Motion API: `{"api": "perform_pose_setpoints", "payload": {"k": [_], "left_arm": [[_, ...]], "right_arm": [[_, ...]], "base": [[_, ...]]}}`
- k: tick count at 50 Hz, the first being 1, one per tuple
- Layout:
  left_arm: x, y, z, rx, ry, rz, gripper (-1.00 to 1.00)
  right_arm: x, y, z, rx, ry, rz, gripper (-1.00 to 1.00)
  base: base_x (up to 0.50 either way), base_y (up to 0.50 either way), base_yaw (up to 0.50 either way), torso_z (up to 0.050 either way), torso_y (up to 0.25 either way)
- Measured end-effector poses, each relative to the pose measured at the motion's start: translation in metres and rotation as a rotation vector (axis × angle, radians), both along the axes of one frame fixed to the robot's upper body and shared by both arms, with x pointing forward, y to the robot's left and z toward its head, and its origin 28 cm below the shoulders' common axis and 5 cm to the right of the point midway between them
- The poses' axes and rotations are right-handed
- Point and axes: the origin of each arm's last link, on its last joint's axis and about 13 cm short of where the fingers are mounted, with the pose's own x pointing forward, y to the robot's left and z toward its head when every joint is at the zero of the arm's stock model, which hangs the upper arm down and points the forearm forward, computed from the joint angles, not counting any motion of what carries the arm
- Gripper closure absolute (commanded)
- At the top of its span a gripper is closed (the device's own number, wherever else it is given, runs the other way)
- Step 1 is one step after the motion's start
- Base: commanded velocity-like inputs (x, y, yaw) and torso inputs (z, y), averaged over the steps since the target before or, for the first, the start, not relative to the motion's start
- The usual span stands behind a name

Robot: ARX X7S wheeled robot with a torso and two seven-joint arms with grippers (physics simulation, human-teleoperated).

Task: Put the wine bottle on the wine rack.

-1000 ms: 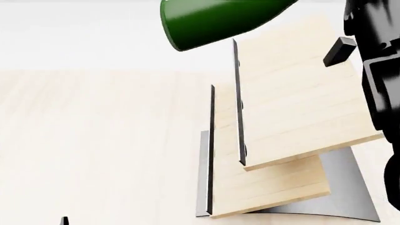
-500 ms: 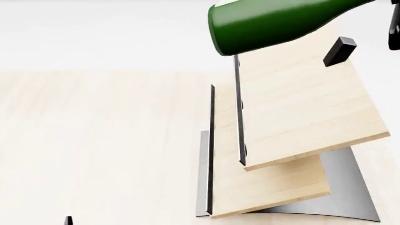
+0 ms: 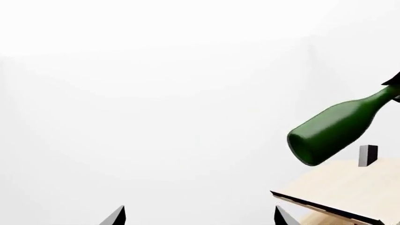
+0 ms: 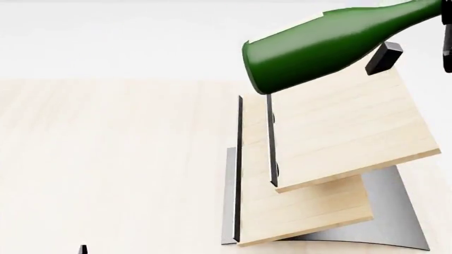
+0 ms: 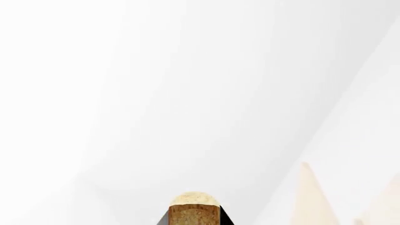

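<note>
Wine bottle [image 4: 318, 47] lower and rightward over wine rack [image 4: 339, 132], no readable label.

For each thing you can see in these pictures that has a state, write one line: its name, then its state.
wine bottle: corked, tilted nearly sideways in the air, base over the rack's top panel, not resting on it.
wine rack: standing on the table, its panels bare, no bottle on it.
right gripper: shut on the bottle's neck near the cork.
left gripper: open, holding nothing.
</note>
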Motion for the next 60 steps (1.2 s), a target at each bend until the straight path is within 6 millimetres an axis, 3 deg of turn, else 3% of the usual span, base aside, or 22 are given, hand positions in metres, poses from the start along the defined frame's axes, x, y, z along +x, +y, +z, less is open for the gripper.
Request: {"api": "perform_pose_setpoints", "payload": {"k": [30, 60], "left_arm": [[0.0, -0.001, -0.001, 0.005, 0.005, -0.006, -1.0], [0.0, -0.002, -0.001, 0.007, 0.007, -0.008, -1.0]], "right_arm": [[-0.002, -0.01, -0.007, -0.012, 0.02, 0.005, 1.0], [-0.002, -0.011, -0.027, -0.012, 0.052, 0.006, 1.0]], "base": [[0.0, 0.0, 0.0, 0.001, 0.001], [0.0, 0.0, 0.0, 0.0, 0.001]]}}
